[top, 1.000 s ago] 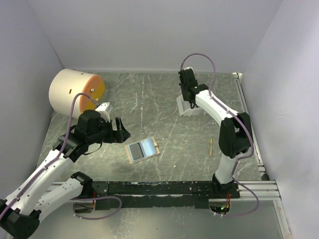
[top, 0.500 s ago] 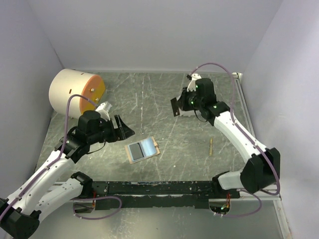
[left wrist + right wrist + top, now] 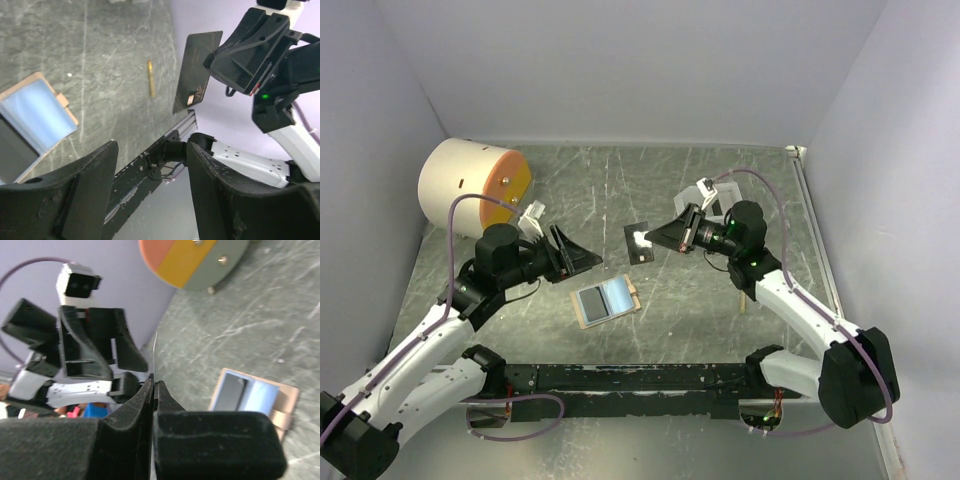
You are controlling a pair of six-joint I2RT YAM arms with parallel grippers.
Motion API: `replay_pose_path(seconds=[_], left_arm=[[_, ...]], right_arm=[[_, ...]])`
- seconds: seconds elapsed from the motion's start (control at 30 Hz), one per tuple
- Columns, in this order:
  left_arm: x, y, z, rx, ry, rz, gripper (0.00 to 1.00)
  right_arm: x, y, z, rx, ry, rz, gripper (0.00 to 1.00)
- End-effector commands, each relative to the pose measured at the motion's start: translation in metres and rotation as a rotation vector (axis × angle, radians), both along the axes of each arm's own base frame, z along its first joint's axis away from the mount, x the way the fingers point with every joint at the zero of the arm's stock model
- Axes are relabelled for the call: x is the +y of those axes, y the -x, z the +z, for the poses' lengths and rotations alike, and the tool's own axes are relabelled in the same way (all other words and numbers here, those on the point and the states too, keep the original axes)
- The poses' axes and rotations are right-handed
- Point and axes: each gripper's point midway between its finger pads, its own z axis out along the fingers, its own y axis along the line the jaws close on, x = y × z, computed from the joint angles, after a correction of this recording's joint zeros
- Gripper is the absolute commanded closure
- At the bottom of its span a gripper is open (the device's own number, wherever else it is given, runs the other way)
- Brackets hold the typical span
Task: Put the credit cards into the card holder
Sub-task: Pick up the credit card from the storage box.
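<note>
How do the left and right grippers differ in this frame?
The left gripper is open and empty; the right gripper is shut on a dark card, holding it clear of the table. The left gripper reaches in from the left of the open holder, the right gripper from its right. Both hang above the table with their fingers pointed toward each other.

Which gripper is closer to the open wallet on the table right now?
Left. The left gripper, open, hovers just up-left of the wallet; the right gripper, pinching a card, is farther off, up-right of it.
</note>
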Motion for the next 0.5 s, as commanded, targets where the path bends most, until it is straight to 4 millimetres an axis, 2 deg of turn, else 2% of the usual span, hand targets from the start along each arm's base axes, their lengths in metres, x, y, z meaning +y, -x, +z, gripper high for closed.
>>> replay_pose_path(seconds=[0.0, 0.27, 0.47], left_arm=[[-0.017, 0.007, 0.022, -0.021, 0.139, -0.085, 0.33], [-0.022, 0.009, 0.023, -0.02, 0.189, -0.109, 0.36], [-0.021, 0.014, 0.03, -0.04, 0.238, -0.116, 0.41]], right_arm=[[0.01, 0.026, 0.041, -0.017, -0.179, 0.114, 1.0], [0.041, 0.047, 0.039, 0.018, -0.213, 0.207, 1.0], [0.058, 0.055, 0.031, 0.049, -0.221, 0.242, 1.0]])
